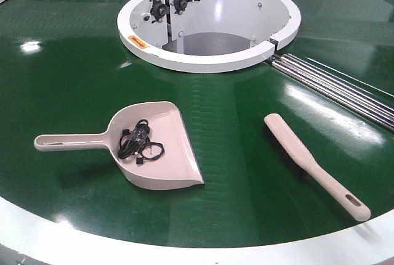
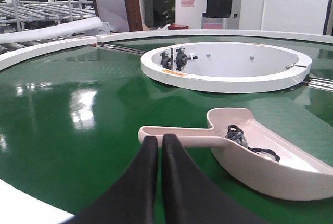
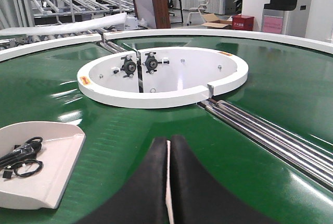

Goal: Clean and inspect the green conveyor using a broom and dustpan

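The green conveyor (image 1: 246, 129) fills the front view. On it lies the dustpan (image 1: 175, 154), handle to the left, with a tangle of black cable (image 1: 138, 142) inside. The broom (image 1: 308, 160) rests to the right, bristles away from me, slotted handle near the outer rim. Neither gripper shows in the front view. My left gripper (image 2: 160, 139) is shut, its tips just short of the end of the dustpan (image 2: 270, 172) handle, holding nothing. My right gripper (image 3: 169, 139) is shut above the belt. A thin pale strip shows in the slit between its fingers; the dustpan (image 3: 52, 166) mouth lies to its left.
The white central ring housing (image 1: 209, 24) with two black bearing blocks stands at the back middle. Metal rails (image 1: 345, 89) run from it to the right across the belt. The white outer rim (image 1: 184, 256) curves along the near edge.
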Motion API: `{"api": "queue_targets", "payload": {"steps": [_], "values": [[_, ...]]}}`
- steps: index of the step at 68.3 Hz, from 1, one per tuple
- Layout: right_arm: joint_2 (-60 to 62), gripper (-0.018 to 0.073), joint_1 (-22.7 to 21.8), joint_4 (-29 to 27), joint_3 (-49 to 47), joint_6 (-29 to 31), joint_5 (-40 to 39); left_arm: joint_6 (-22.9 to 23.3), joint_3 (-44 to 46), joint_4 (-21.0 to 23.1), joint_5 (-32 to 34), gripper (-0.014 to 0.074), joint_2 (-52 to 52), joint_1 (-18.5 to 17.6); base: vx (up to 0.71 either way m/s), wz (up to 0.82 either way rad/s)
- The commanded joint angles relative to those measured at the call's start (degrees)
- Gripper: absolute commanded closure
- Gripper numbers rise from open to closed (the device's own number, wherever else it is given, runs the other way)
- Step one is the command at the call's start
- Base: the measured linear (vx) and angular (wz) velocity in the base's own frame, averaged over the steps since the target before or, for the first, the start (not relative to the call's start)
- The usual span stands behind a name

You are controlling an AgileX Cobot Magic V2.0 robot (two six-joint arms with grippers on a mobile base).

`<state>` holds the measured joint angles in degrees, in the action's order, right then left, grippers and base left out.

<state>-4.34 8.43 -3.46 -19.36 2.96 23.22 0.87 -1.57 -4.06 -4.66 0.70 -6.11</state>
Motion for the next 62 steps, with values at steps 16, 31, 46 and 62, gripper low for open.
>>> {"api": "queue_targets", "payload": {"steps": [16, 31, 46, 62], "values": [[-1.09, 0.0568, -0.25, 0.02, -1.47, 0.29, -3.94, 0.54, -0.61, 0.50, 4.05, 0.0603, 0.87, 0.22, 0.00, 0.00], [-1.09, 0.0568, -0.25, 0.21, -1.47, 0.34, -3.94, 0.54, -0.61, 0.50, 4.00, 0.0603, 0.87, 0.22, 0.00, 0.00], [-0.66, 0.0568, -5.01, 10.28, 1.88, -2.66, -4.78, 0.54, -0.61, 0.50, 3.98, 0.0603, 0.82, 0.22, 0.00, 0.00], [5.75, 0.0568, -5.99, 10.80, 16.38, -2.96, -15.24, 0.54, -0.61, 0.50, 3.91, 0.0603, 0.83, 0.22, 0.00, 0.00]]}}
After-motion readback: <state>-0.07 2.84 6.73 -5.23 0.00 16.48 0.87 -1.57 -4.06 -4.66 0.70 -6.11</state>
